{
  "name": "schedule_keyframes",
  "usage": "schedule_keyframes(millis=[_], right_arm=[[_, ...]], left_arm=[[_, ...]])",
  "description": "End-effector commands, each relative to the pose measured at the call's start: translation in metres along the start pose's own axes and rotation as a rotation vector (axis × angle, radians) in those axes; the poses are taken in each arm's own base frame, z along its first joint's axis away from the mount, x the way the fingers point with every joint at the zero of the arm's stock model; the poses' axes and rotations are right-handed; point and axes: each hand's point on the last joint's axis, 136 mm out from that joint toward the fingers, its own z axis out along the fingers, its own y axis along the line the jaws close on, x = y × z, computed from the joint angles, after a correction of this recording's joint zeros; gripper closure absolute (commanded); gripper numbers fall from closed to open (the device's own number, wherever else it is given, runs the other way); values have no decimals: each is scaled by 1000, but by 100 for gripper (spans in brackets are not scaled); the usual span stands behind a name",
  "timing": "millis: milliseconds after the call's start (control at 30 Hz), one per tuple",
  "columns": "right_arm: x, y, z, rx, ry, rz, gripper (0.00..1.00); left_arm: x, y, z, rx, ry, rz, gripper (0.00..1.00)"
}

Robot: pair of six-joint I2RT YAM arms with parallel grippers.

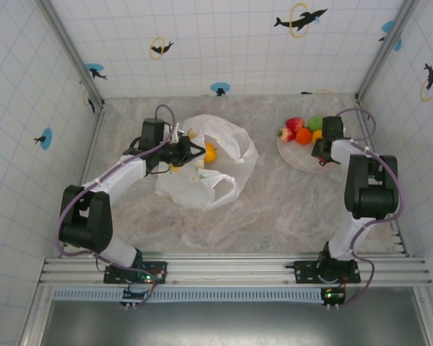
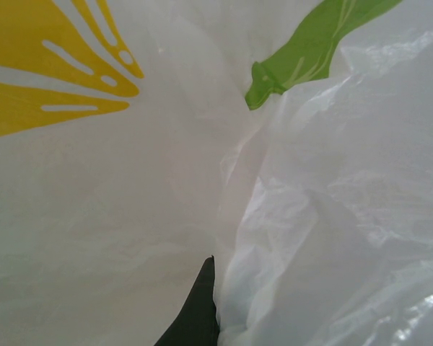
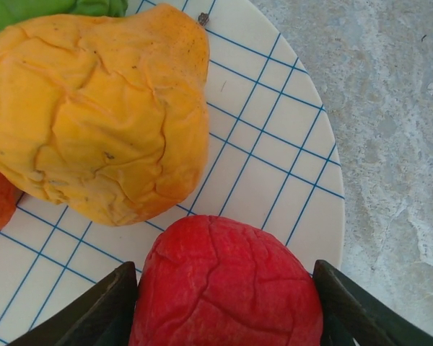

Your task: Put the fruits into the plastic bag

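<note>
The plastic bag lies crumpled left of centre, white with yellow and green prints, with an orange fruit in its mouth. My left gripper is shut on the bag's rim. In the left wrist view one dark finger is pressed into the white film. My right gripper is down on the checked plate. Its fingers touch both sides of a red fruit that rests on the plate. A yellow-orange fruit lies just beyond it.
More fruits sit on the plate: a strawberry, a red apple, a green one and an orange one. Bare marble table lies between bag and plate. Tiled walls enclose three sides.
</note>
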Motion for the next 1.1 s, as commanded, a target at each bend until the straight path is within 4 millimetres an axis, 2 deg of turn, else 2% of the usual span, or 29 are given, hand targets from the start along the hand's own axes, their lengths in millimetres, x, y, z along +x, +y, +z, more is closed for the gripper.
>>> schedule_keyframes(millis=[0,167,267,333,433,533,600,733,900,1067], right_arm=[[-12,-1,-2,8,-17,6,41],[-14,-3,-22,-20,-53,17,47],[-12,-1,-45,-79,-90,38,48],[-9,8,-68,-167,-131,42,49],[-1,38,-110,-339,-207,-24,49],[17,71,-153,-478,-284,-122,50],[32,94,-180,-582,-317,-199,50],[74,141,-227,-784,-346,-383,49],[120,185,-255,-937,-350,-556,49],[140,220,-264,-1030,-331,-631,49]], left_arm=[[0,0,-2,5,4,-8,100],[1,-2,-3,8,6,-8,100],[2,-3,-4,10,4,-5,100],[2,-4,-5,12,2,-2,100],[2,-6,-6,16,2,2,100],[4,-6,-7,16,5,5,100],[4,-6,-7,17,5,8,100],[4,-8,-8,21,3,14,100],[3,-9,-9,22,-2,16,100],[3,-10,-9,24,-3,14,100]])
